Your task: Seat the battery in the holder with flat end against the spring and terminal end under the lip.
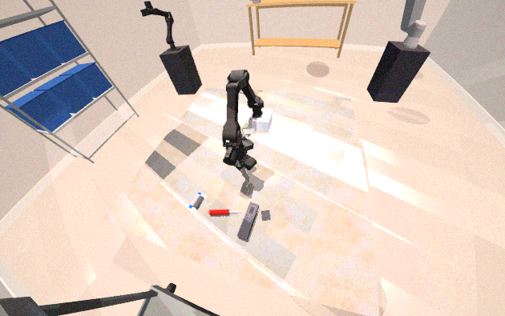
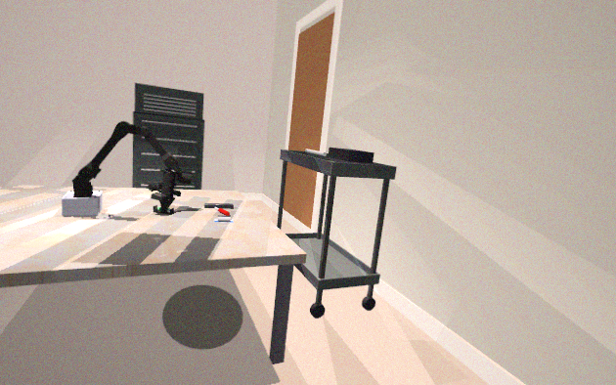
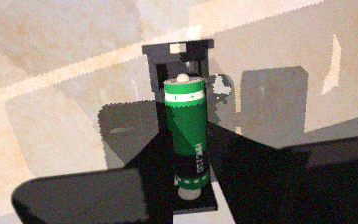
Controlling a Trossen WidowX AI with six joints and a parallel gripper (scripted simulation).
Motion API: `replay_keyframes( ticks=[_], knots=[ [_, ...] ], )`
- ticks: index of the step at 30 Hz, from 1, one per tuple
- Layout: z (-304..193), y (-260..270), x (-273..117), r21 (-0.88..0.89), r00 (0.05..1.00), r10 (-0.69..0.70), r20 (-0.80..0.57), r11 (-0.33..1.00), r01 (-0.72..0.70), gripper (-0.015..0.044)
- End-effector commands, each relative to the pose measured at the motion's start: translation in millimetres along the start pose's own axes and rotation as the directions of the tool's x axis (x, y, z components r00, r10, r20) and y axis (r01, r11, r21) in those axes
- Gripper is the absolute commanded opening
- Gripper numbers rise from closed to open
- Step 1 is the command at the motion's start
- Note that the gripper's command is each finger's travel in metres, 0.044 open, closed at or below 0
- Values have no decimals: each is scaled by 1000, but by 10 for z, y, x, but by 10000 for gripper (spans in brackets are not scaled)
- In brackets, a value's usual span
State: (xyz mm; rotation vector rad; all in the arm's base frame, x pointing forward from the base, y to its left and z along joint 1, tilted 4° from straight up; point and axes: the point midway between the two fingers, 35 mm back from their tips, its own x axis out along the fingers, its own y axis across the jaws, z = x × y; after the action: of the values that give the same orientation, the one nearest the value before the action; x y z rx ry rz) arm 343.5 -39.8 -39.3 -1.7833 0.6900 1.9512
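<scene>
- Right now the gripper is clamped on the green battery, with one dark finger at each side of its lower half.
- In the wrist view the battery lies lengthwise over the black holder; its small nub end points toward the far end wall of the holder, and the other end is above the near edge of the holder.
- Whether the battery touches the floor of the holder, I cannot tell.
- From the top view the arm bends down from its white base block and the gripper hangs low over the wooden table.
- Further along the table, apart from the gripper, lie a long grey flat bar, a small grey square just beside it, a red-handled tool and a small white and blue cylinder.
- None of these things is between the gripper and the holder.
- Around the table stand a shelf with blue bins, two dark pedestals, a wooden bench, and, in the exterior view, a metal cart near an orange door.
</scene>
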Motion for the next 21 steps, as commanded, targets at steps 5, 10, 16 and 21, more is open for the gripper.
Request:
replay_keyframes(
  ticks=[5, 10, 16, 21],
  knots=[
    [8, 17, 9, 8, 1000, 3, -27, 1000, -3, 67],
    [44, 17, 13, 8, 1000, 2, -30, 1000, -2, 67],
    [87, 17, 17, 8, 999, 0, -34, 1000, 0, 67],
    [115, 18, 20, 8, 999, -1, -41, 1000, 1, 67]
  ],
)
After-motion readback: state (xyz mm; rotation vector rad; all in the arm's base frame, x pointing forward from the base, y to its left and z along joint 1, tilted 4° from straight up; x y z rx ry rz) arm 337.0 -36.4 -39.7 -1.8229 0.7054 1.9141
